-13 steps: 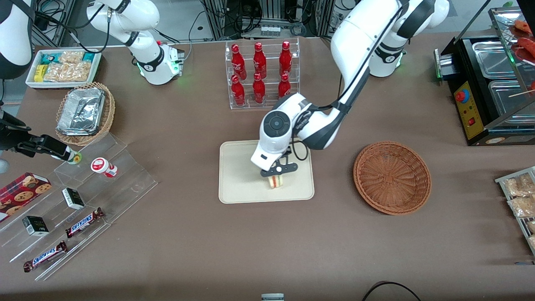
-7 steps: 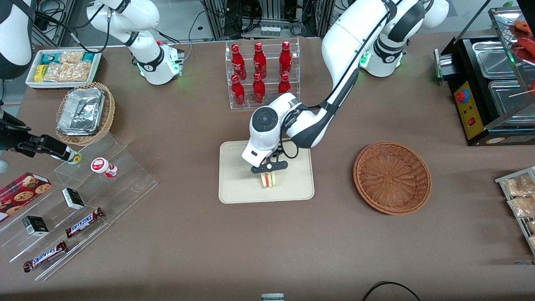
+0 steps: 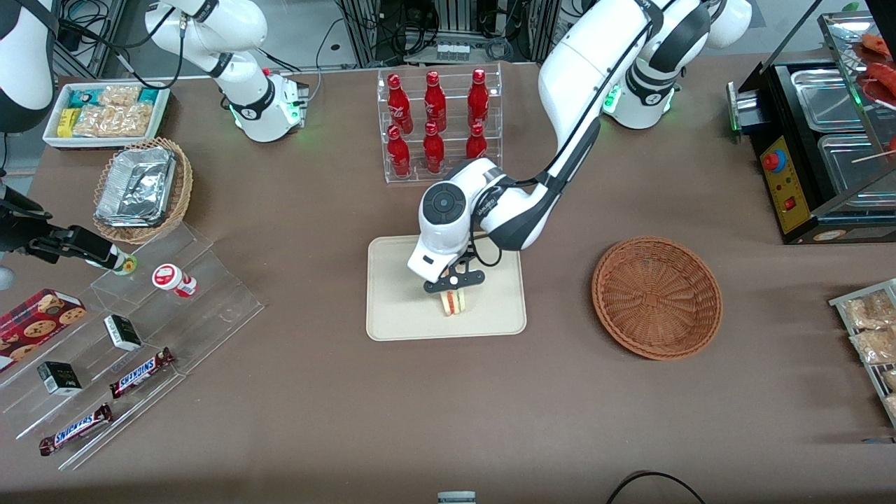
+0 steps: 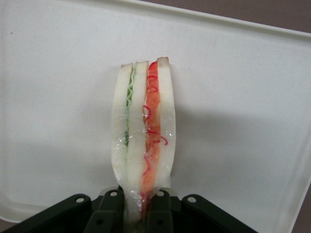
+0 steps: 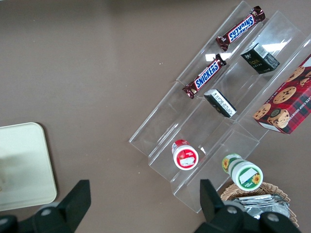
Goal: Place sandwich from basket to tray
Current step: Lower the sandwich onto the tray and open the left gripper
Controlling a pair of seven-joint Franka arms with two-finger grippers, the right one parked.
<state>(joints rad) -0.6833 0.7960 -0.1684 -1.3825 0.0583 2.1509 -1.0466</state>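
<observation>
My left gripper [image 3: 453, 294] hangs over the cream tray [image 3: 399, 308], shut on the sandwich [image 3: 453, 304]. In the left wrist view the sandwich [image 4: 143, 136] is a wrapped wedge of white bread with green and red filling, pinched at its base between the black fingers [image 4: 109, 211] of the gripper [image 4: 138, 208], with the tray [image 4: 243, 97] spread under it. Whether the sandwich touches the tray I cannot tell. The reddish-brown basket [image 3: 656, 297] sits empty beside the tray, toward the working arm's end of the table.
A clear rack of red bottles [image 3: 437, 122] stands farther from the front camera than the tray. Clear stepped shelves with snack bars and cups [image 3: 140, 336], a tan basket of foil trays [image 3: 142, 187] and a white snack bin [image 3: 108, 112] lie toward the parked arm's end. A black food warmer [image 3: 819, 140] stands at the working arm's end.
The gripper carried the sandwich a little way toward the parked arm's end and lowered it slightly. It stays shut on the sandwich.
</observation>
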